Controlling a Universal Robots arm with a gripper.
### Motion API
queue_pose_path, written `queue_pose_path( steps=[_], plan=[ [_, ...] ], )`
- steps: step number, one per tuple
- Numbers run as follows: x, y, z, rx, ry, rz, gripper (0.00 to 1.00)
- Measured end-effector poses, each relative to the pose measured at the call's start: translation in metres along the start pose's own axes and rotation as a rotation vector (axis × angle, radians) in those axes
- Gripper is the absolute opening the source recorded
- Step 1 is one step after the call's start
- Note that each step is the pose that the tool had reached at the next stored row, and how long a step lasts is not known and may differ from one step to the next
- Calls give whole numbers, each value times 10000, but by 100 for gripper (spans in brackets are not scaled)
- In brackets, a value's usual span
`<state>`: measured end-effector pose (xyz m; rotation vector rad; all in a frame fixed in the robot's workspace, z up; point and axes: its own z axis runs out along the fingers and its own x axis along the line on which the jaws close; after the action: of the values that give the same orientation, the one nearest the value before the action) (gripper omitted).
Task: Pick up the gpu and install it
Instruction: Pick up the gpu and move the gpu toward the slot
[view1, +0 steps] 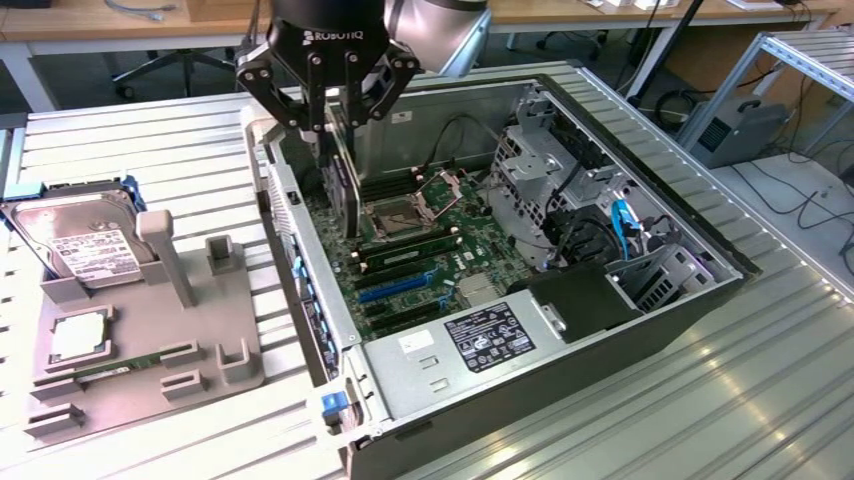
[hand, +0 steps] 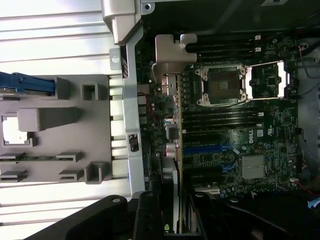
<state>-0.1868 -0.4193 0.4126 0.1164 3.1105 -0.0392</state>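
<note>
The gpu (view1: 342, 185) hangs on edge, a thin dark card, over the open computer case (view1: 641, 320), just inside the case wall on the exterior view's left. My gripper (view1: 334, 128) is shut on its top edge. The card's lower edge is above the motherboard (view1: 441, 255), beside the CPU socket (view1: 400, 215). In the wrist view the gpu (hand: 177, 150) appears edge-on between my fingers (hand: 148, 215), its silver bracket (hand: 170, 52) at the far end. The blue expansion slots (hand: 210, 148) lie off to one side of the card.
A grey fixture tray (view1: 187, 310) on the exterior view's left holds a silver hard drive (view1: 80, 245), a CPU chip (view1: 78, 335) and a green memory stick (view1: 127, 365). Inside the case stand a drive cage (view1: 534, 175), cables and a power supply (view1: 467, 345).
</note>
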Motion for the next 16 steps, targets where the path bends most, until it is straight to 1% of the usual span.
queue_pose_path(
  steps=[16],
  plan=[
    [-71, 5, 6, 18, -1, -1, 27]
  ],
)
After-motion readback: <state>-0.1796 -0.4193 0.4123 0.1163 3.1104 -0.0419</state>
